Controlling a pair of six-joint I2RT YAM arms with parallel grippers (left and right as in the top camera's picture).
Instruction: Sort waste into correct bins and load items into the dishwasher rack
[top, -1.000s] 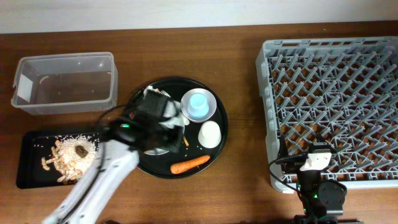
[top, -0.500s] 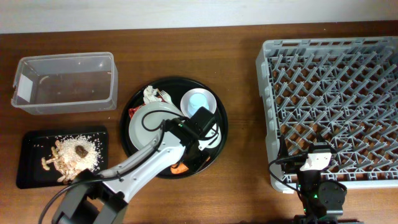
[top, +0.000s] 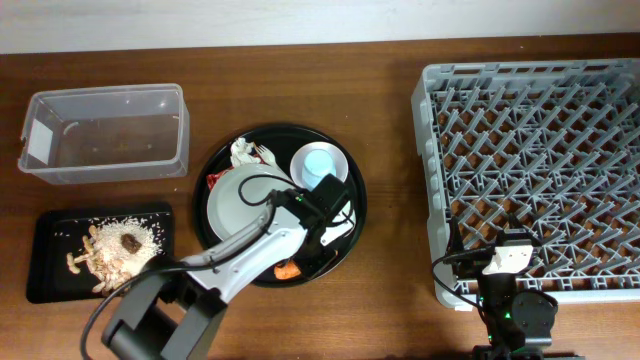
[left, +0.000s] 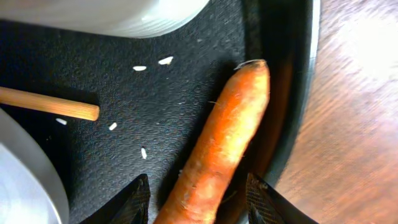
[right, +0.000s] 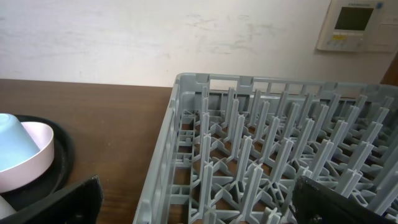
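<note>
An orange carrot (left: 224, 143) lies at the front edge of the round black tray (top: 222, 160); a bit of it shows under my arm in the overhead view (top: 288, 270). My left gripper (left: 198, 202) is open, one finger on each side of the carrot. The pale grey plate (top: 238, 200), the light blue cup (top: 320, 165) in the white bowl (top: 338, 172), the tissue (top: 243, 152) and the red wrapper (top: 214, 180) are on the tray. The white cup (left: 124, 12) is mostly hidden by my arm. My right gripper (right: 199, 205) is open and empty at the grey rack (top: 540, 150).
A clear tub (top: 105, 135) stands at the back left. A shallow black tray (top: 48, 280) in front of it holds rice, beige strips and a brown lump. A wooden stick (left: 50, 104) lies on the round tray near the carrot.
My left arm swung from the tray's left side across to its front right and now sits over the carrot with open jaws. The right arm has not moved.
</note>
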